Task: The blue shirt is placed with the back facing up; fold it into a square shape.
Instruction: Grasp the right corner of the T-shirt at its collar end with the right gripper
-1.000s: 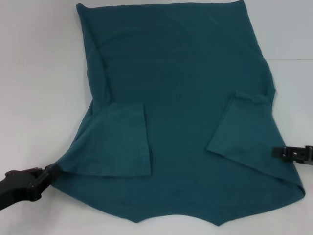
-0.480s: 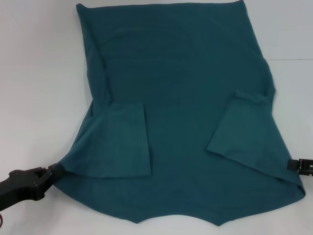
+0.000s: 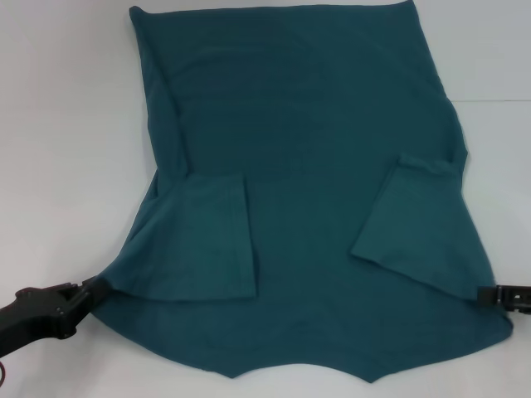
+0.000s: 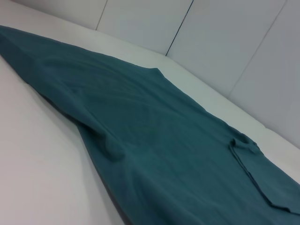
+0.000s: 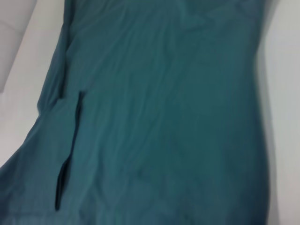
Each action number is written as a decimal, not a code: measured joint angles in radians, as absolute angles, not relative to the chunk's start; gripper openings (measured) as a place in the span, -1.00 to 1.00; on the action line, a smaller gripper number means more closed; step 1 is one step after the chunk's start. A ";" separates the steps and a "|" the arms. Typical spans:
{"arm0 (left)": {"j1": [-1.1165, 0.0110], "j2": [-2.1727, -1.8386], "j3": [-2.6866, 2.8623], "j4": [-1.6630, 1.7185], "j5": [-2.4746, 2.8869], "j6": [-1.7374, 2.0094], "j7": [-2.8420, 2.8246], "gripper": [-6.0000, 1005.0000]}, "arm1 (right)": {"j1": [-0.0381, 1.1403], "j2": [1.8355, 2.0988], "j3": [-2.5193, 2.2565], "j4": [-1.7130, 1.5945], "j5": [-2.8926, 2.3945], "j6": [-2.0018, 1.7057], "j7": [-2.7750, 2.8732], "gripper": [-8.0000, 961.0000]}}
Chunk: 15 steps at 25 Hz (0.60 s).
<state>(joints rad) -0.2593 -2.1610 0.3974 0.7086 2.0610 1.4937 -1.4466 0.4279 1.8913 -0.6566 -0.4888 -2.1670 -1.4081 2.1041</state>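
The blue shirt [image 3: 307, 191] lies spread flat on the white bench [image 3: 66, 149], its far edge straight across the back and its near end flaring wide toward the robot. Both short sleeves are already turned in over the body: the left sleeve flap [image 3: 217, 236] lies square beside the middle, and the right sleeve flap [image 3: 406, 217] lies slanted on its side. The near edge dips into two small points with a shallow inward curve, the neckline, between them.

The left claw [image 3: 87, 290] sits at the near left corner of the shirt, its tip touching the cloth where the corner is drawn out to a point. It looks closed on that corner, though the fingers themselves are too dark to make out, so I cannot tell for certain. The right claw [image 3: 489, 293] is at the near right edge, only its tip in view; whether it is open or closed I cannot tell.

Over the last second the right claw has slid outward and toward the near corner, from over the cloth beside the sleeve to just at the shirt's edge. The left claw has barely shifted. The shirt's outline is unchanged. I judge the arms are settling on both near corners, ready to lift the near end over toward the far edge.
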 joint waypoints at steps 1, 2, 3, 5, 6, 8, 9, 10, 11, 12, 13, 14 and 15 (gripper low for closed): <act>-0.259 -2.161 0.397 0.708 2.061 1.493 -1.447 -0.93 | 0.431 1.894 -0.657 -0.489 -2.172 -1.413 2.104 0.14; -0.259 -2.161 0.397 0.708 2.061 1.492 -1.447 -0.93 | 0.433 1.896 -0.657 -0.489 -2.177 -1.418 2.104 0.13; -0.259 -2.161 0.397 0.708 2.061 1.492 -1.447 -0.93 | 0.435 1.899 -0.658 -0.489 -2.182 -1.424 2.103 0.13; -0.259 -2.161 0.397 0.707 2.060 1.490 -1.447 -0.93 | 0.438 1.902 -0.658 -0.489 -2.185 -1.441 2.101 0.12; -0.259 -2.161 0.397 0.707 2.060 1.490 -1.447 -0.93 | 0.440 1.904 -0.658 -0.489 -2.185 -1.452 2.099 0.12; -0.260 -2.161 0.397 0.707 2.060 1.490 -1.447 -0.93 | 0.444 1.908 -0.658 -0.489 -2.186 -1.471 2.094 0.11; -0.262 -2.161 0.397 0.705 2.060 1.489 -1.447 -0.93 | 0.446 1.910 -0.658 -0.489 -2.186 -1.481 2.092 0.10; -0.264 -2.161 0.397 0.703 2.060 1.489 -1.447 -0.93 | 0.450 1.911 -0.658 -0.489 -2.186 -1.491 2.089 0.10; -0.266 -2.161 0.397 0.701 2.060 1.488 -1.447 -0.93 | 0.453 1.913 -0.658 -0.489 -2.187 -1.500 2.088 0.09; -0.268 -2.161 0.397 0.698 2.060 1.488 -1.447 -0.93 | 0.457 1.915 -0.658 -0.489 -2.189 -1.505 2.088 0.09; -0.269 -2.161 0.397 0.697 2.060 1.487 -1.447 -0.93 | 0.460 1.916 -0.659 -0.489 -2.192 -1.509 2.089 0.09; -0.269 -2.161 0.397 0.697 2.060 1.487 -1.447 -0.93 | 0.464 1.920 -0.659 -0.489 -2.199 -1.511 2.091 0.08; -0.270 -2.161 0.397 0.697 2.060 1.487 -1.447 -0.93 | 0.466 1.921 -0.659 -0.489 -2.205 -1.511 2.093 0.08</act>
